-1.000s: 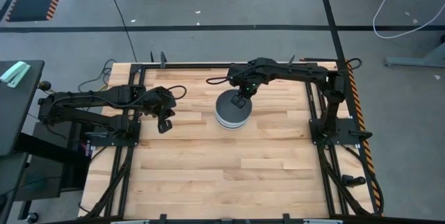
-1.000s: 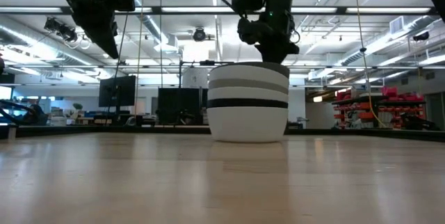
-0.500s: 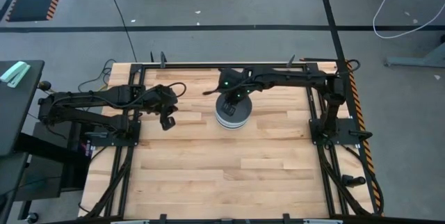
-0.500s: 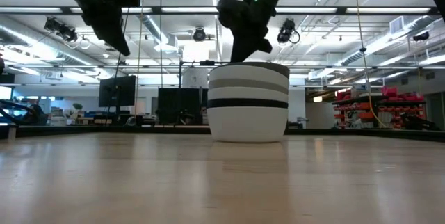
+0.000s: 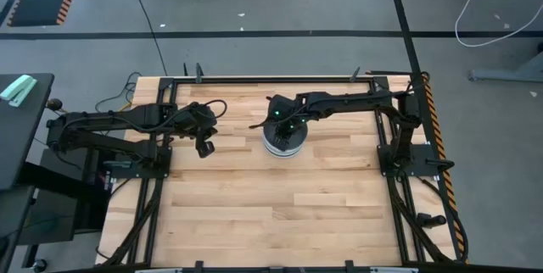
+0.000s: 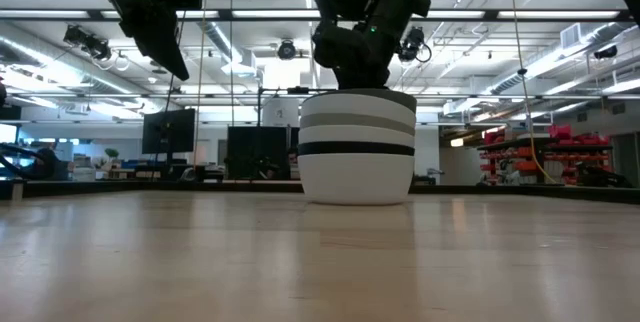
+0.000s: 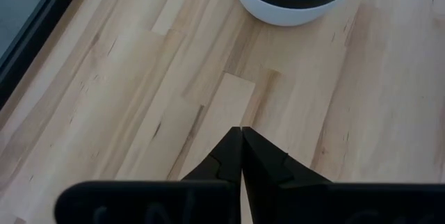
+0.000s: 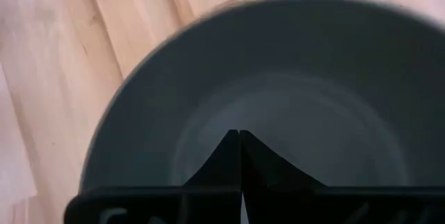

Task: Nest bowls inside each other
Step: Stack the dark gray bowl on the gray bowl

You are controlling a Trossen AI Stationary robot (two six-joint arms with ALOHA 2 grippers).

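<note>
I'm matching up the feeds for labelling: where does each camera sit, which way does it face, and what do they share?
High view: overhead, straight down; both arms, bowl stack.
Low view: tabletop height, level; stack, right gripper above.
Left wrist view: left arm; shut left gripper, table.
Right wrist view: right arm; shut gripper over top bowl.
All share the stack.

The table (image 5: 254, 214) is made of light wooden planks, and it has a black metal frame (image 5: 161, 205) around its edges. One stack of bowls (image 6: 357, 147) stands on the wood, close to the middle and a bit toward the far side. The stack shows white, grey and black bands from the side, and the top bowl (image 8: 278, 99) is dark grey inside.
</note>
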